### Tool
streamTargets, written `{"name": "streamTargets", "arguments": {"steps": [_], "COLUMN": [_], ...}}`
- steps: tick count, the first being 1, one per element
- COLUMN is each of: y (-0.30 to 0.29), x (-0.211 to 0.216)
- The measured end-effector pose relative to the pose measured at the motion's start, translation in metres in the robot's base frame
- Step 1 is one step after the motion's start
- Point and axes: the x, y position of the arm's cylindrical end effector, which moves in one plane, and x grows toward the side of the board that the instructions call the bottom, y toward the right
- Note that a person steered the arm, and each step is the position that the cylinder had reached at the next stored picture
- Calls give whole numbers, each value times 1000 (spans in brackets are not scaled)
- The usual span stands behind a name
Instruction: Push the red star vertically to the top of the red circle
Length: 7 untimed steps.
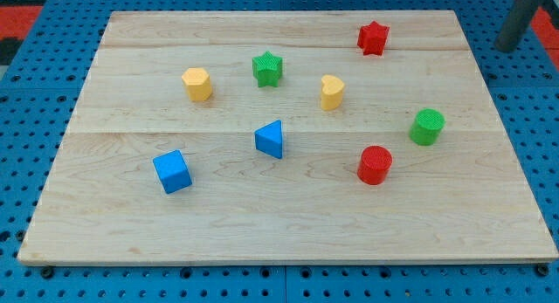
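The red star (pixel 373 37) lies near the board's top edge, right of centre. The red circle (pixel 375 165) lies well below it, almost straight down the view, in the board's lower right part. My tip (pixel 507 46) is the lower end of the dark rod at the view's top right. It stands off the wooden board (pixel 262 224), over the blue pegboard, far to the right of the red star and touching no block.
A green circle (pixel 427 127) sits up and right of the red circle. A yellow heart (pixel 331 92) lies between the two red blocks, a little left. A green star (pixel 267 69), yellow hexagon (pixel 198 84), blue triangle (pixel 271 139) and blue cube (pixel 172 171) lie further left.
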Motion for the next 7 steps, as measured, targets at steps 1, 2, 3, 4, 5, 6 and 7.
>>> {"name": "streamTargets", "arguments": {"steps": [1,2,3,4,5,6,7], "y": [0,-8,-48,-86,-132,-135,-140], "x": [29,34,35,33,12,9,9]}}
